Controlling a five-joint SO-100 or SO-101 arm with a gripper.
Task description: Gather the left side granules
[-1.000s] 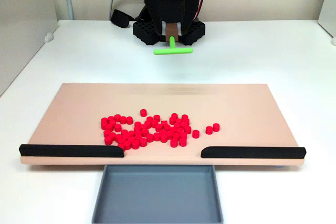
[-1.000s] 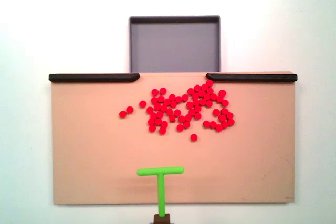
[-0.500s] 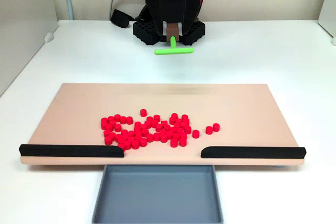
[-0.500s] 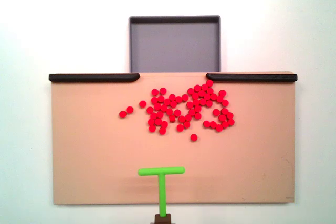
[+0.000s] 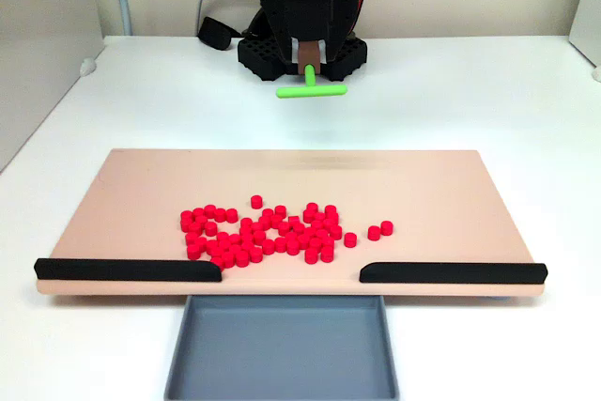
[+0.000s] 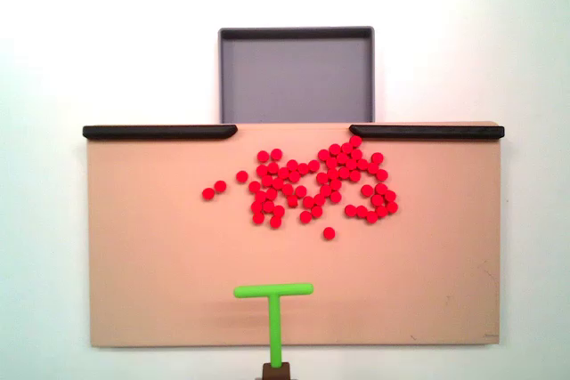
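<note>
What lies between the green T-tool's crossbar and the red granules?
In a fixed view, only bare board separates the green T-shaped tool from the red granules; nearest is one stray pellet.

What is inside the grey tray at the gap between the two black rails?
The shallow grey tray looks bare inside; no red pellets have reached it. The tan board edge covers one strip of its floor.
</note>
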